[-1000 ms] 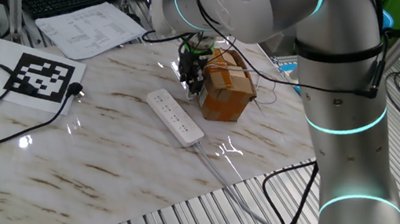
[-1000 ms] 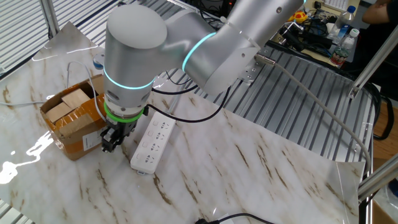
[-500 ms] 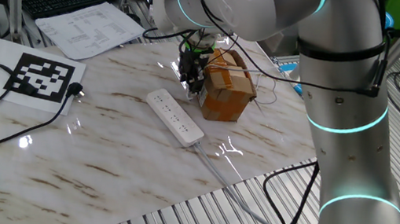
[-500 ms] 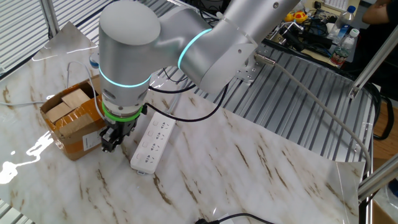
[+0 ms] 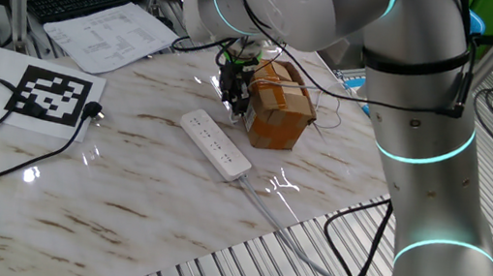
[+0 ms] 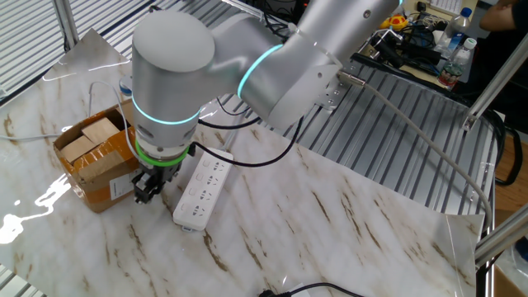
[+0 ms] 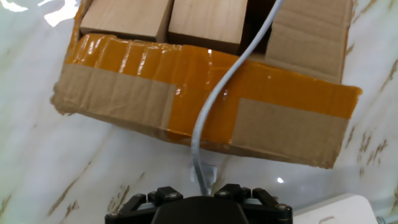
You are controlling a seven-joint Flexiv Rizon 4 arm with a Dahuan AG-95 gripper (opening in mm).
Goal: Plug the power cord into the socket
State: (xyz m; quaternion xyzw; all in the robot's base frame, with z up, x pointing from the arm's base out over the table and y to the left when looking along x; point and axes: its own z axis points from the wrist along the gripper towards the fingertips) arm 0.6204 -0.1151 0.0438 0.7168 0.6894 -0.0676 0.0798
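A: Starting at the jaws: in the hand view we see the gripper only as a black housing along the bottom edge, with a thin white cable rising from between its fingers and running up over the box. A small pale piece sits right at the base of that cable, just above the housing.

B: Are the jaws clamped on it?

A: We cannot tell. The fingertips are hidden under the housing in that view, and in both fixed views the gripper is too small and dark for us to read the gap or any contact.

B: What lies right around it?

A: Directly beyond the fingers is a cardboard box banded with orange tape, standing on the marble table. Its open top shows wooden blocks side by side. In the other fixed view we see the gripper pointing steeply down, low over the table, between the cardboard box and the strip.

B: And the socket?

A: The socket lies flat on the table, just beside the gripper, on the side away from the box. We see its row of outlets facing up, and its corner just enters the hand view at the lower right.

B: Further out?

A: A black cord loops across the near-left of the table, past a printed marker sheet.
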